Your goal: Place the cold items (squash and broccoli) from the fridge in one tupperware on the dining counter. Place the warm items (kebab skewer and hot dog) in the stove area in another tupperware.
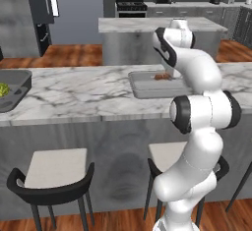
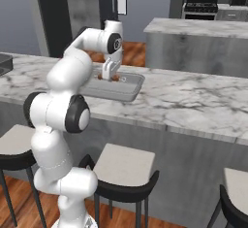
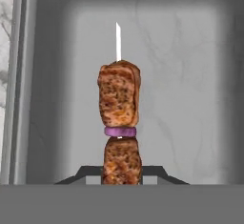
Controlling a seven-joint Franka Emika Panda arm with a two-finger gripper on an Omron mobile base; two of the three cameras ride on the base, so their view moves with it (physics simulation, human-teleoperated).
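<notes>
The kebab skewer (image 3: 119, 99), browned meat chunks with a purple onion ring on a white stick, lies low inside a grey tupperware (image 1: 142, 91) on the marble dining counter. My gripper (image 3: 121, 175) reaches down into that tupperware (image 2: 128, 90) and is shut on the kebab's near end (image 2: 109, 77). In the left base view the kebab (image 1: 160, 76) shows beside my hand (image 1: 170, 72). A second dark tupperware (image 1: 17, 85) sits at the counter's far left, and something green and yellow (image 1: 3, 90) lies in it.
Stools (image 1: 54, 168) stand under the dining counter's (image 2: 193, 101) near edge. Behind it are a kitchen island (image 1: 147, 26) and, beyond that, the stove (image 1: 130, 6). The dark fridge (image 2: 97, 8) is off to the left.
</notes>
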